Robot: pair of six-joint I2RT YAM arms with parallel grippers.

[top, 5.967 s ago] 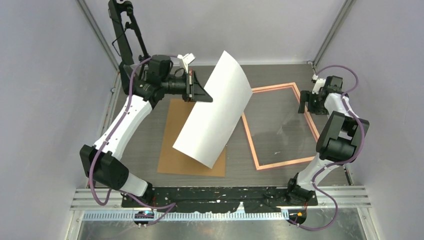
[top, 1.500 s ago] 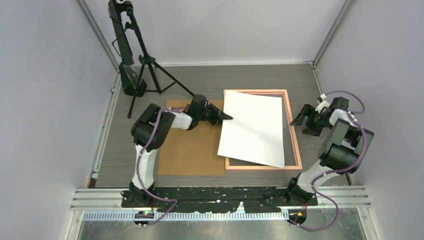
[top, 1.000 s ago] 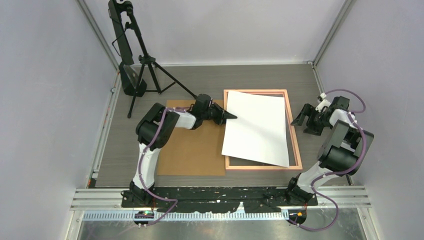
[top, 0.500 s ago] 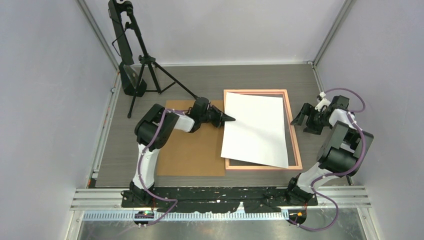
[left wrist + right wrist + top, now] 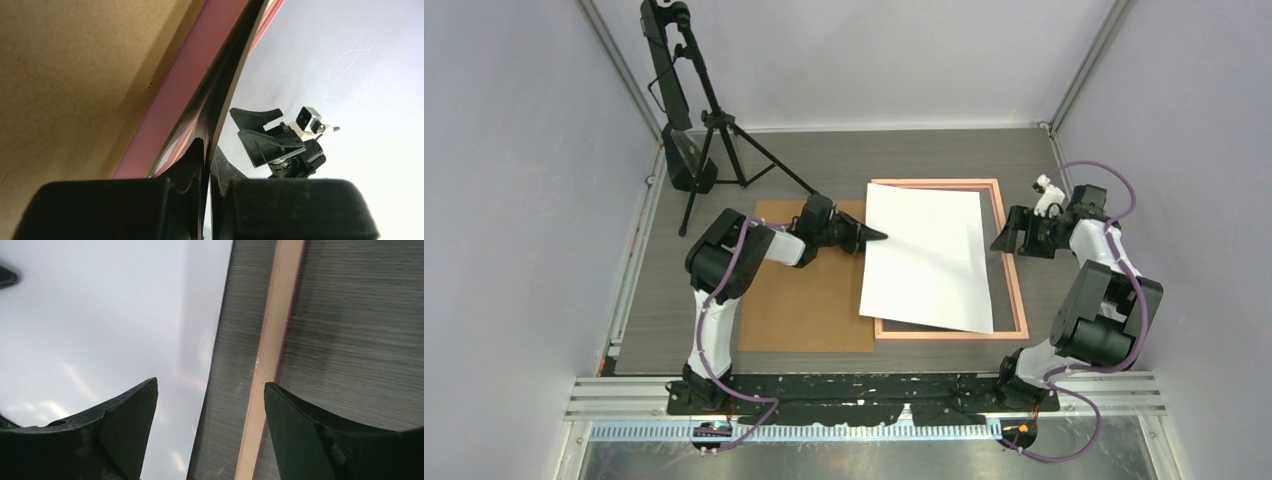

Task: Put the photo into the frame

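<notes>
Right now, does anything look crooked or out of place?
Yes: the photo, white side up, sits skewed in the frame, its left edge overlapping the left rail while a gap is left at the right rail.

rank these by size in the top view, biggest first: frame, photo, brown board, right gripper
1. frame, widest outline
2. photo and brown board: look about alike, so not ranked against each other
3. right gripper, clearly smallest
</notes>
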